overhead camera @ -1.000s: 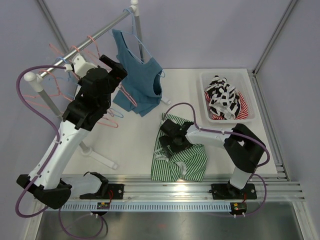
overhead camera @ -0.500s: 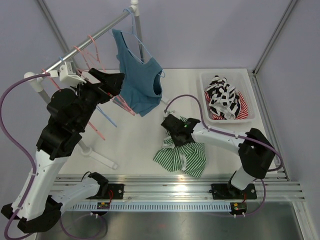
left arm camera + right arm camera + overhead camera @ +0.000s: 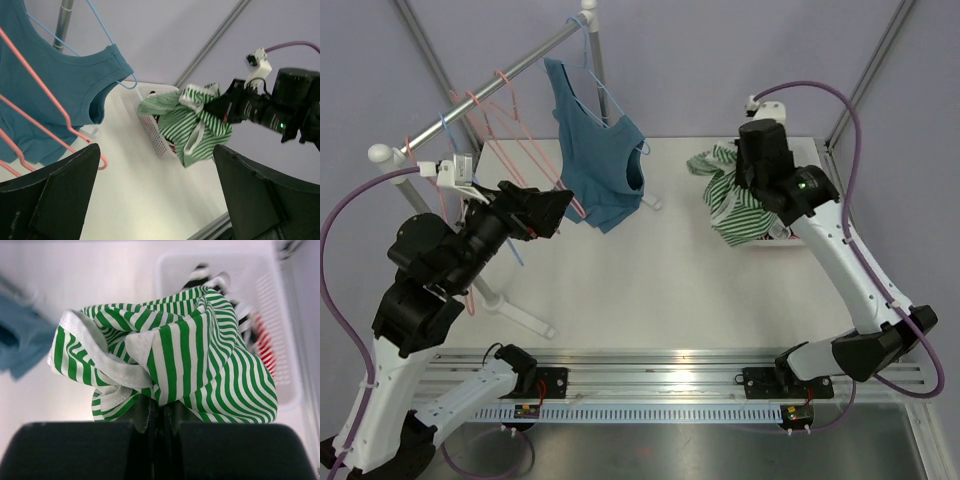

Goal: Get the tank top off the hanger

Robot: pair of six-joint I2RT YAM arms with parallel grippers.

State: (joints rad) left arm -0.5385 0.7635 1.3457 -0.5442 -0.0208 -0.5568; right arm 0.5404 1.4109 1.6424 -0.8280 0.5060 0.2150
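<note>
**Q:** ok, what's each gripper actually doing here?

**A:** The right gripper [image 3: 160,415] is clamped tight on a bunched-up green striped top [image 3: 165,355]. It's holding it up in the air over the near-left edge of the white basket [image 3: 150,131], around 2 o'clock on the table [image 3: 640,270]. The cloth hangs loose below the fingers.

**Q:** and the left one?

**A:** The left gripper [image 3: 560,207] has its fingers spread wide with nothing between them. It's up off the table at about 10 o'clock, pointing past the blue tank top [image 3: 600,165], close but not touching as far as I can tell.

**Q:** so the tank top is where?

**A:** Still on its blue hanger [image 3: 99,22], which is hooked at the far end of the rail [image 3: 520,65], roughly 11 o'clock. A few bare pink hangers [image 3: 505,130] hang on the rail to its left.
</note>
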